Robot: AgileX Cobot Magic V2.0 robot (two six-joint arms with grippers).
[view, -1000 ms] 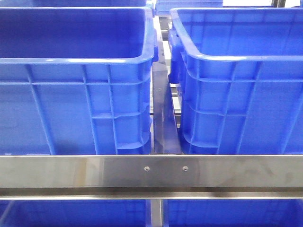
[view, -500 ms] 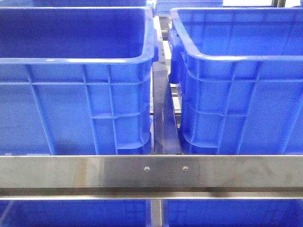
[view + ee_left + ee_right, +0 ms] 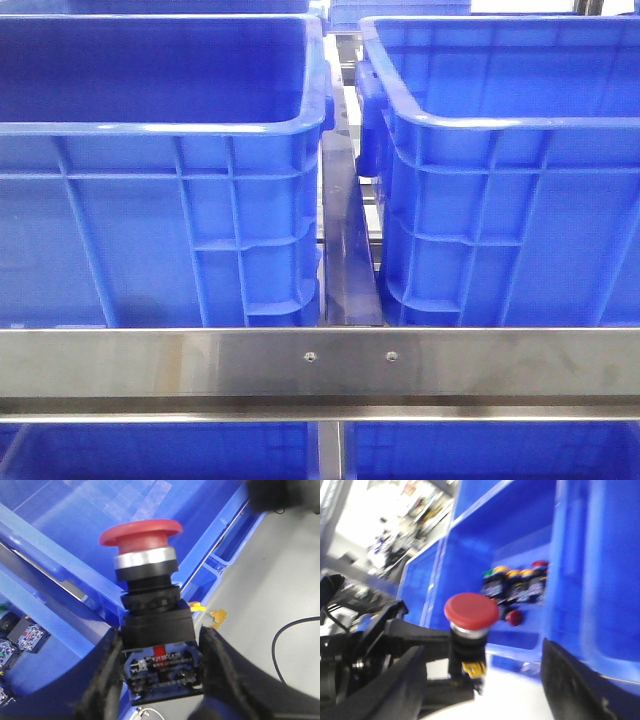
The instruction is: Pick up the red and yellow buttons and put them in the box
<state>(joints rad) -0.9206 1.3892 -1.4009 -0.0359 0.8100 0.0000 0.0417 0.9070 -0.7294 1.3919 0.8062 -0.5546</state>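
A grey floor [image 3: 280, 580] with a black cable [image 3: 295, 630] lies beyond the crates in the left wrist view; the right wrist view shows a bright, blurred room background. The left claw [image 3: 161, 675] is clamped on a red button [image 3: 142, 532], its two black fingers [image 3: 107, 672] pressing the black body and blue contact block while the mushroom cap stands upright above a silver collar. Behind it runs a blue crate wall [image 3: 65, 570], with more switch blocks [image 3: 25, 635] lying in the adjacent compartment. The right wrist view alone shows the same red button [image 3: 471, 609] held by the opposite arm, and a blue box [image 3: 520, 545] holding a row of buttons [image 3: 517, 582] with red, yellow and green caps. The right claw [image 3: 485, 690] holds nothing; its fingers stand wide apart. The front view shows neither claw nor button: only two blue crates [image 3: 160, 150] [image 3: 510, 160] side by side behind a steel rail [image 3: 320, 365].
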